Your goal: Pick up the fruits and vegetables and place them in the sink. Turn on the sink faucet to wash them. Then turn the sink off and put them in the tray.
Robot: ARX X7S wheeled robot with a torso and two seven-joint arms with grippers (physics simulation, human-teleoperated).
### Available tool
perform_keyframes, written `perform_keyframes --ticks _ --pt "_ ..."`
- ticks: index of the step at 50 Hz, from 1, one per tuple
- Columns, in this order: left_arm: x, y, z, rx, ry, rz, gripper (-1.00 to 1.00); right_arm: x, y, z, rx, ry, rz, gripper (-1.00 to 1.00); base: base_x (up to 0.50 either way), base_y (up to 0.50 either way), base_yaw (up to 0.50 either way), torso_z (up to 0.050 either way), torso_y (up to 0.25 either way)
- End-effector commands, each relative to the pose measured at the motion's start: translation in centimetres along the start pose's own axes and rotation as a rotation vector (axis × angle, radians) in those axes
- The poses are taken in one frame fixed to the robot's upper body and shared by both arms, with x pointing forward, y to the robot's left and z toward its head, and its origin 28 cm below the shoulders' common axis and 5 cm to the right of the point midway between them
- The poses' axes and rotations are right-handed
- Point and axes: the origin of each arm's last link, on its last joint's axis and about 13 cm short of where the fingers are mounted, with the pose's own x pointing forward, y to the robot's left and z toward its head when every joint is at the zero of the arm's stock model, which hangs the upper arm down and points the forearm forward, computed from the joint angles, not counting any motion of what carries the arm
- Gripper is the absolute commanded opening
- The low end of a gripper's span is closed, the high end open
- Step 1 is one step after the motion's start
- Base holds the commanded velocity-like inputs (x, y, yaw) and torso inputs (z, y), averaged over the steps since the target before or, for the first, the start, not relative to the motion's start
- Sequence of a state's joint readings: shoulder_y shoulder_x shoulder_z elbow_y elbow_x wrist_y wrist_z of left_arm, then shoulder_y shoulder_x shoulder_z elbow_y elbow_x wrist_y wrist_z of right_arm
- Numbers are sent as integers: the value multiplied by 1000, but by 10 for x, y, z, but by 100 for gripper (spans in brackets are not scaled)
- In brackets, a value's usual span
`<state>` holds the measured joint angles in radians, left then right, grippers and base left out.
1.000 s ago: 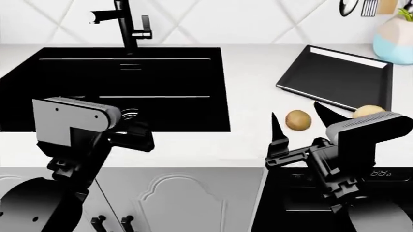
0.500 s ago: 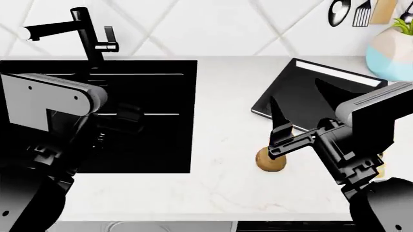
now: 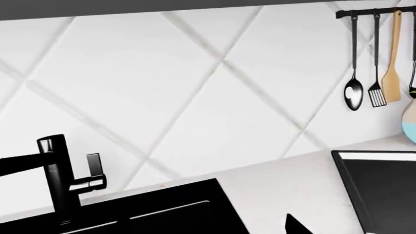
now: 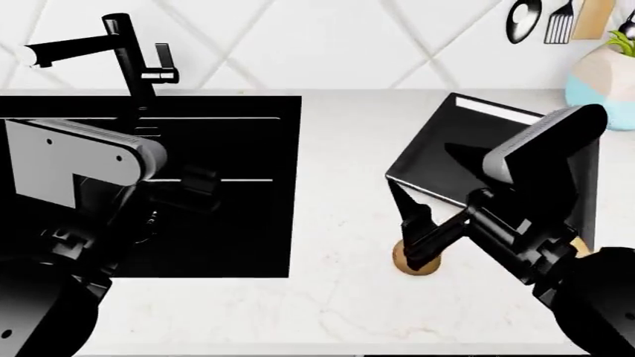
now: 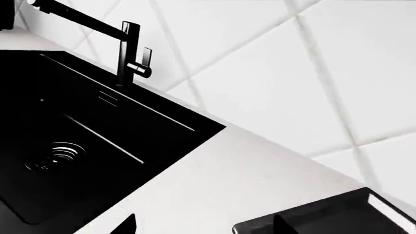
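While the right gripper (image 4: 421,238) is held low over the counter (image 4: 337,193), its two dark fingers are seen spread apart, and the brown kiwi (image 4: 416,259) is found beneath the base of the left one, partly covered by it; whether contact is made cannot be told. Nothing is seen clamped between the jaws. At about one o'clock from the gripper the tray (image 4: 436,149) is laid on the white counter, its near corner just beside the fingers. An orange-tan sliver of the second piece (image 4: 585,246) is glimpsed at three o'clock, mostly hidden behind the right arm. Well off at nine o'clock the sink (image 4: 248,186) is set into the counter, and the left gripper (image 4: 198,182) is hung over it; its opening cannot be told. At eleven o'clock the sink faucet (image 4: 127,52) is stood upright behind the basin, and the ringed drain (image 5: 58,155) is picked out in the right wrist view
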<state>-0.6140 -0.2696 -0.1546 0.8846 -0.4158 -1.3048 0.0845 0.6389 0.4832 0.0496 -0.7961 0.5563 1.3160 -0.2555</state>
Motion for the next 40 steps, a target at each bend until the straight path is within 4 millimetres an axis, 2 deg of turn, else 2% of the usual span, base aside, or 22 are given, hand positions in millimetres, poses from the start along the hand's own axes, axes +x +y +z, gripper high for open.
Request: perform_keyframes --ticks 1,4,13,28,40 --pt "0 1 -1 -9 7 9 100 -20 -21 25 109 60 112 100 0 0 0 0 0" --pt "0 1 0 -16 4 7 100 -24 -23 24 94 114 126 100 0 0 0 0 0" --pt "-1 0 -3 -17 8 -2 100 -18 -15 2 22 248 182 100 0 0 0 0 0" --pt "-1 -1 -2 -18 7 -7 100 -16 -12 -2 -6 335 215 100 0 0 0 0 0" --pt "-1 0 -2 -10 2 -8 100 0 -9 -20 16 401 230 100 0 0 0 0 0"
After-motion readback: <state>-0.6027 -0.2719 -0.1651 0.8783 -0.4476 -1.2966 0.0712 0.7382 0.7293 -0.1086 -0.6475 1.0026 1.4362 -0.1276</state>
